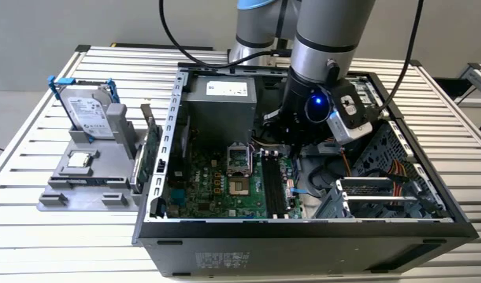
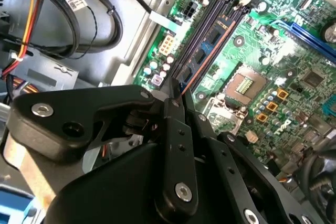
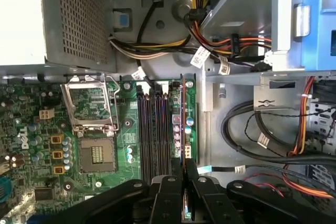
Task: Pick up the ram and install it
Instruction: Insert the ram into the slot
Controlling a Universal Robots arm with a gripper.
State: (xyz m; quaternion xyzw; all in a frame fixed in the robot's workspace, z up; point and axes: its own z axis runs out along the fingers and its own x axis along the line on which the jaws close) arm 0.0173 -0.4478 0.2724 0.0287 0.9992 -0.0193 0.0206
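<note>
In both wrist views my gripper point(image 3: 185, 170) point(image 2: 178, 97) is shut on the ram point(image 3: 184, 114) point(image 2: 207, 56), a thin dark stick seen edge-on with an orange line along it. The ram runs parallel to the black memory slots point(image 3: 155, 129) point(image 2: 202, 30) on the green motherboard. It sits over the slot nearest the board's edge, on the cable side. Whether it is seated in that slot I cannot tell. In the exterior view the gripper point(image 1: 301, 140) reaches down inside the open computer case point(image 1: 303, 227), just behind the memory slots point(image 1: 273, 183); the wrist hides the ram there.
Beside the slots is the open processor socket point(image 1: 238, 162) point(image 3: 92, 114). The power supply point(image 1: 218, 106) stands at the back. Cable bundles point(image 3: 262, 129) and a drive cage point(image 1: 382, 188) crowd the other side. On the exterior view's left, a grey fixture point(image 1: 106, 197) holds a hard drive point(image 1: 87, 112) and a processor chip point(image 1: 81, 158).
</note>
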